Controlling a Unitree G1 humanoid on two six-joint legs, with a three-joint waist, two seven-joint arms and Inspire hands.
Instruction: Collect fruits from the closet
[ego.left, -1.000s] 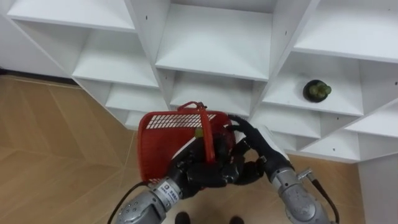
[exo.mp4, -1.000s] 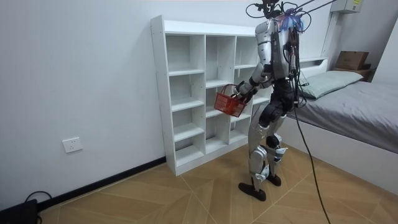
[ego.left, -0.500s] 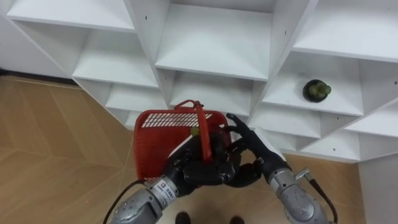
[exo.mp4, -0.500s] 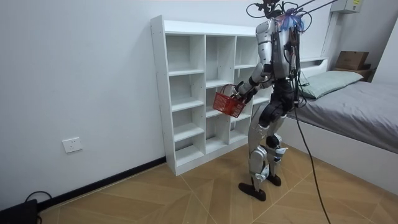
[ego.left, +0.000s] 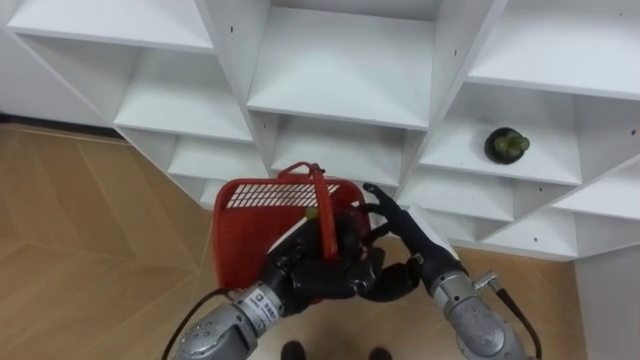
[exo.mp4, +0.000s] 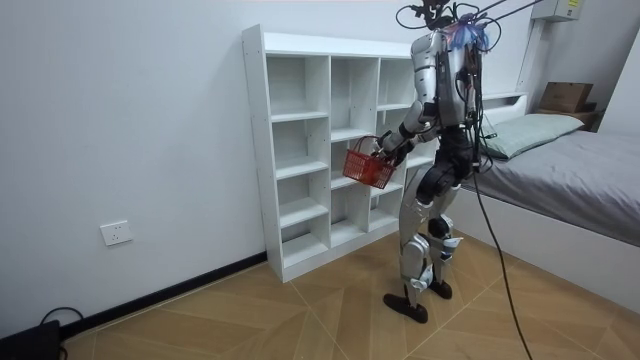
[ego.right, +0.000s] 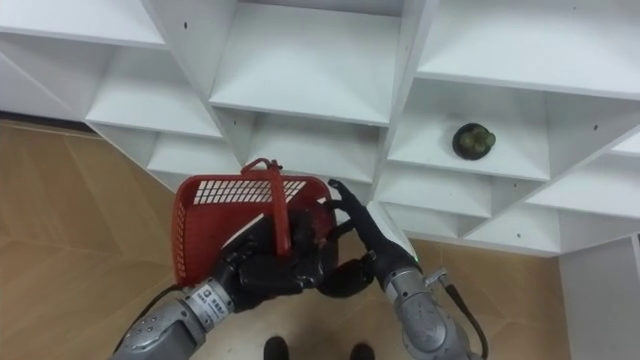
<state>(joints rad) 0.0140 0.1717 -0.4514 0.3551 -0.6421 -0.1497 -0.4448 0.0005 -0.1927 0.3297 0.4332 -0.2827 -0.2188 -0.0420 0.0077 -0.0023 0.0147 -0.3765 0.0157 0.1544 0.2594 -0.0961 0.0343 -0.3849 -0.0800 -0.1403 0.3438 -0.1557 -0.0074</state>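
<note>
Left eye view: the red basket (ego.left: 270, 215) hangs in front of the white closet (ego.left: 340, 70), over the wood floor (ego.left: 90, 230). The left hand (ego.left: 310, 278) is underneath w/ fingers curled round the foot of the handle (ego.left: 322, 215). The right hand (ego.left: 395, 232) lies spread along the basket's right rim, fingers straight, pinching nothing. A dark green fruit (ego.left: 507, 146) sits on a shelf up and to the right, well apart from both hands, not yet collected. A small green bit (ego.left: 312, 212) shows by the handle; can't tell if it's a fruit inside.

Room view: the robot stands upright facing the closet, basket at approx. waist height near the middle column, w/ a bed (exo.mp4: 580, 170) behind it.

Right eye view: same layout, w/ the fruit one compartment to the right of the basket and higher.

Risk: once the right hand leaves for the fruit, the basket hangs from one hand and may tip, esp. as the hold is low on the handle. The fruit is round and prob. rolls if nudged, so it could go off the shelf edge or miss the basket.

Vs. 1 sec ago: the basket is a touch higher and further left, and the right hand's fingers are more stretched out. Vs. 0.5 sec ago: almost no change.
</note>
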